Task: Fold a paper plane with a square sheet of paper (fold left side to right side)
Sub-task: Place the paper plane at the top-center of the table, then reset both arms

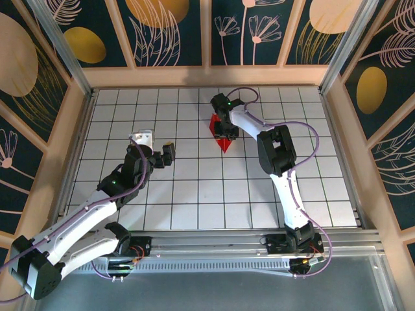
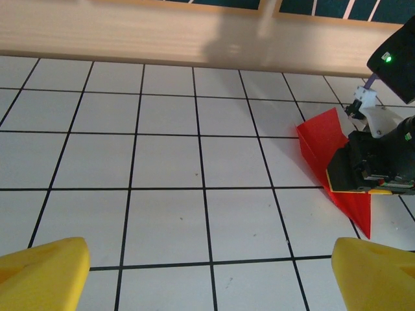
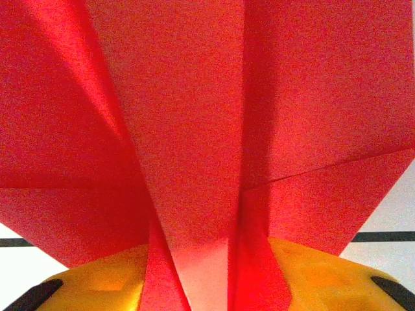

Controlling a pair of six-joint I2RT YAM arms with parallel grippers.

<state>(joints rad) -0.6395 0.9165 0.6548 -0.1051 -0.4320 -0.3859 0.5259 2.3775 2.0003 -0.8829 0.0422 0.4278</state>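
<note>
The red paper plane [image 1: 225,144] lies on the white grid table, folded to a pointed dart with its tip toward the near side. In the left wrist view the paper plane [image 2: 321,139] has one wing tilted up. My right gripper [image 1: 224,131] comes down on it from the far side. In the right wrist view its yellow fingers [image 3: 324,272] straddle the centre fold of the paper plane [image 3: 194,129], whose two layers stand apart, so the jaws are open around it. To the left, my left gripper [image 1: 157,148] is wide open and holds nothing; its yellow fingertips [image 2: 45,275] frame bare tiles.
A wooden wall [image 2: 162,32] runs along the table's far edge, behind the paper. Wooden side walls [image 1: 71,136] close in the left and right. The right arm [image 1: 275,152] crosses the right half of the table.
</note>
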